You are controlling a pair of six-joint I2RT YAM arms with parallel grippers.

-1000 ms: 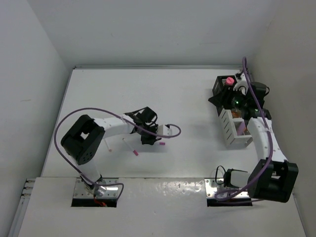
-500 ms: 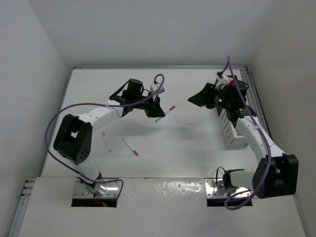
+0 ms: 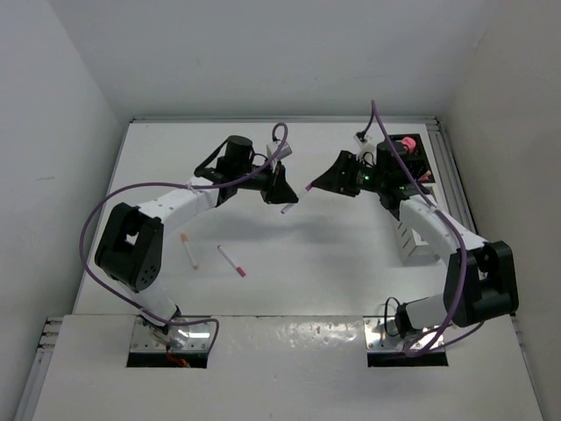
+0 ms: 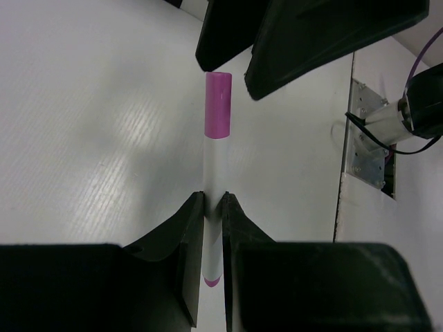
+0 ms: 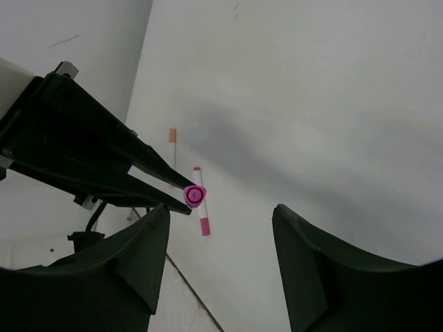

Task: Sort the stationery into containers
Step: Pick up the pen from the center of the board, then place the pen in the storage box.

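Handover in mid-air. Holding out a pen (image 4: 215,162) in the clamped left hand (image 4: 211,207), pink cap first, above the tabletop (image 3: 333,254). Hovering just beyond that cap with the right hand (image 5: 220,211) spread wide, empty. Next, probably: closing on the cap end, releasing left, carrying to the rack (image 3: 403,239) behind the right hand.

Top external: high behind both arm bases, looking down on the whole table (image 3: 333,254).
Left wrist: close range, sighting along the left gripper (image 4: 211,202) toward the right gripper (image 4: 232,75).
Right wrist: close range, facing the opposite way, at the left gripper.
Shared: the pink-capped pen (image 4: 217,104), side-on from the left wrist, end-on from the right, small from above.
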